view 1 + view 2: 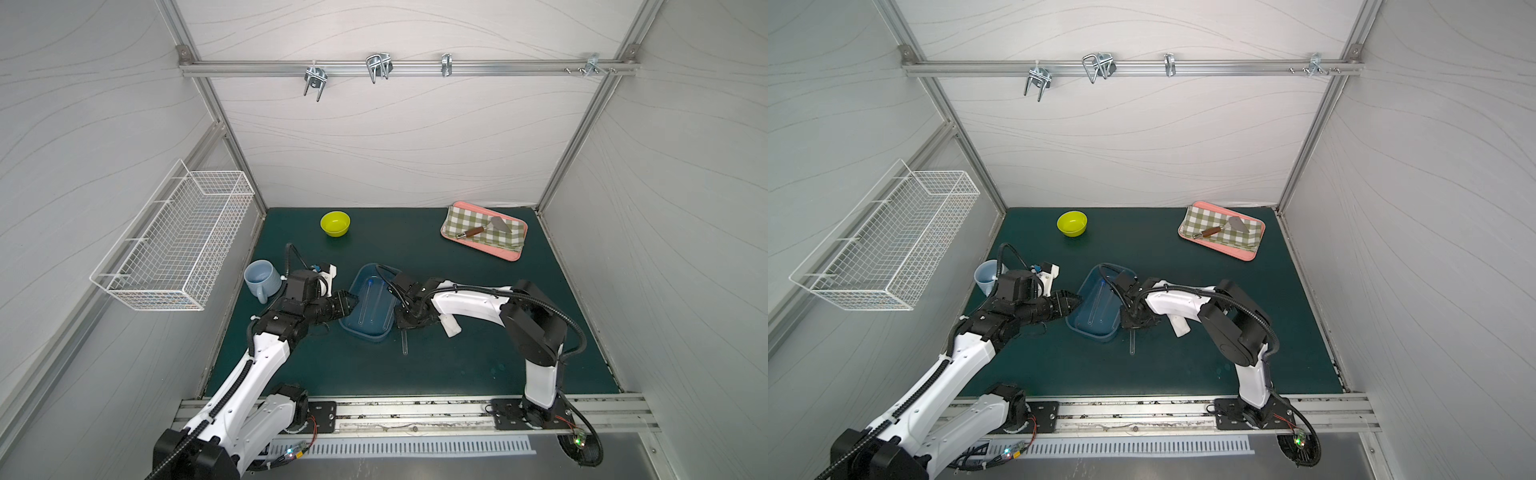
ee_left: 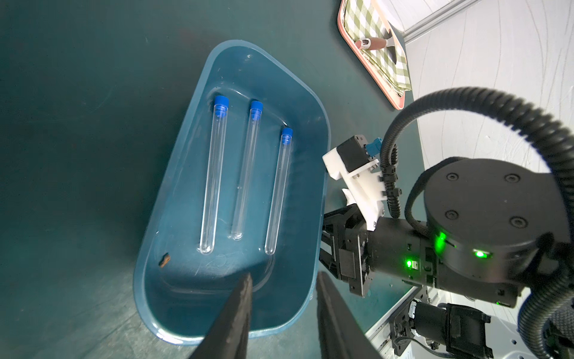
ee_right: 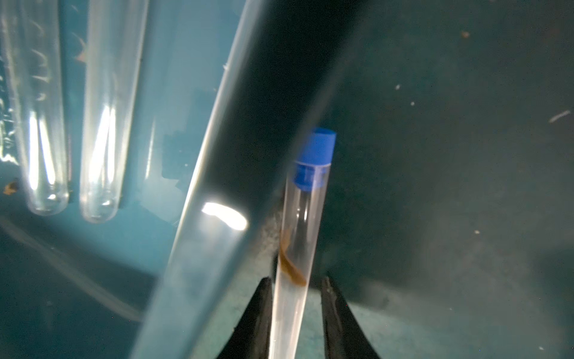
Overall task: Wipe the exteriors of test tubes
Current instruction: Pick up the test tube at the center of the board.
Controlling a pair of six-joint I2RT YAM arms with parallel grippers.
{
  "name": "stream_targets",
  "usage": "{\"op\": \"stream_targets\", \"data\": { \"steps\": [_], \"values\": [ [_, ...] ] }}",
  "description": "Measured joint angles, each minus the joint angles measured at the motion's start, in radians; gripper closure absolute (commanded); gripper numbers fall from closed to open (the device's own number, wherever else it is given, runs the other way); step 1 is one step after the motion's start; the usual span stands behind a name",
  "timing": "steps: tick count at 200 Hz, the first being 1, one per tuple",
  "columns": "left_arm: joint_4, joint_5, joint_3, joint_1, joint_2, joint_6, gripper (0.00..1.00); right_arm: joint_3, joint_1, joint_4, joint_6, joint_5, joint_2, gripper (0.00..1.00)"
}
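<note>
Left jaws hung open and empty over the tub (image 2: 192, 289); right jaws loosely straddled the stained tube (image 3: 295, 248) at its five o'clock, where I feared an off-centre squeeze would roll it.

Three blue-capped test tubes (image 2: 214, 177) lie side by side inside the blue tub (image 2: 192, 279).

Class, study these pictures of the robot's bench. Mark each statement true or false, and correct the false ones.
1. Three capped test tubes lie in the blue tub. True.
2. The fourth tube, with a brown mark, lies in the tub too. False: it lies on the mat outside the tub, between the right gripper fingers.
3. The left gripper holds a tube. False: it is open and empty, over the tub.
4. A spatula lies on a checked cloth on the pink tray. True.
</note>
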Motion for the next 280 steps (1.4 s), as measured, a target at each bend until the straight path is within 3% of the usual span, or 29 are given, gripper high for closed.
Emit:
{"op": "stream_targets", "data": {
  "steps": [179, 246, 280],
  "values": [
    [0.001, 0.037, 0.0, 0.0, 0.014, -0.007, 0.62, -0.059, -0.022, 0.047, 0.013, -0.003, -0.034, 0.82],
    [0.043, 0.069, -0.023, -0.004, -0.01, -0.037, 0.62, -0.121, -0.056, 0.043, 0.019, -0.026, -0.146, 0.83],
    [0.066, 0.065, -0.024, -0.055, -0.017, -0.04, 0.62, -0.121, -0.083, 0.044, 0.02, -0.039, -0.241, 0.83]
  ]
}}
